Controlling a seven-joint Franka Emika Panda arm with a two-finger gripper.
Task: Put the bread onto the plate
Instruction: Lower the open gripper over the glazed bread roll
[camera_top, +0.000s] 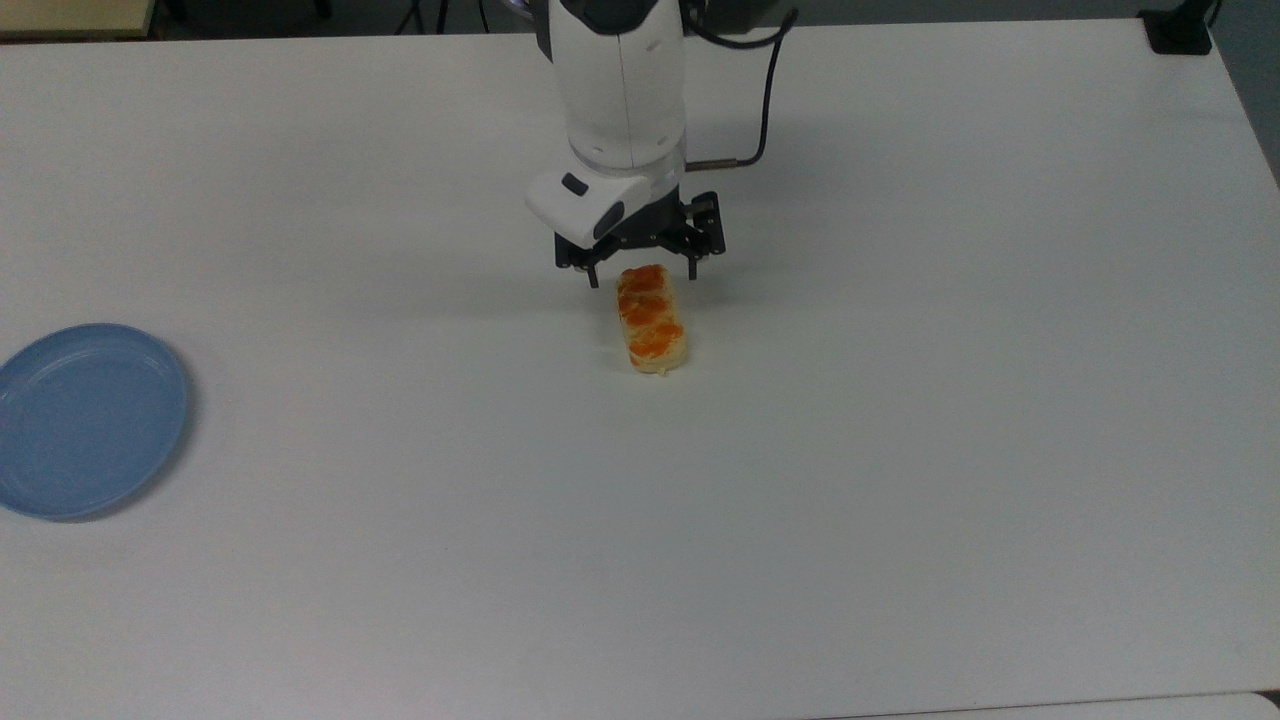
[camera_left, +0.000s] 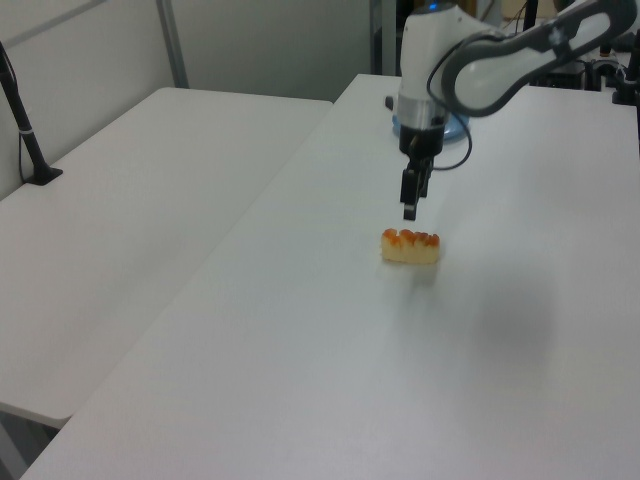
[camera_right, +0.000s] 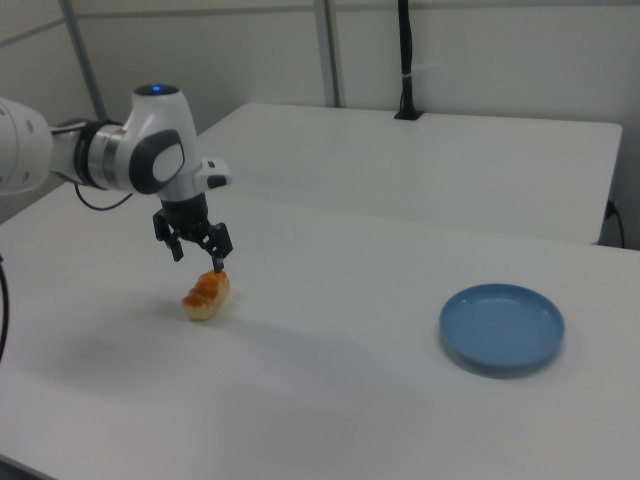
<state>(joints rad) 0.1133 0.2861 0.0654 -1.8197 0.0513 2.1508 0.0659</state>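
Bread (camera_top: 651, 320) lying on my white desk (camera_top: 900, 450) near its middle, tool (camera_top: 642, 278) with fingers spread apart above the bread's far end in the top view, seemingly not touching it, plate (camera_top: 85, 418) well apart at the top view's left edge, empty

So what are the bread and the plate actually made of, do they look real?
The bread looks like a moulded toy, probably plastic or foam: smooth pale-yellow sides and flat, evenly orange patches, though real bread cannot be ruled out. The plate looks like plastic: uniform light blue, thin raised rim, soft sheen. The table has a matte white surface, likely laminate.
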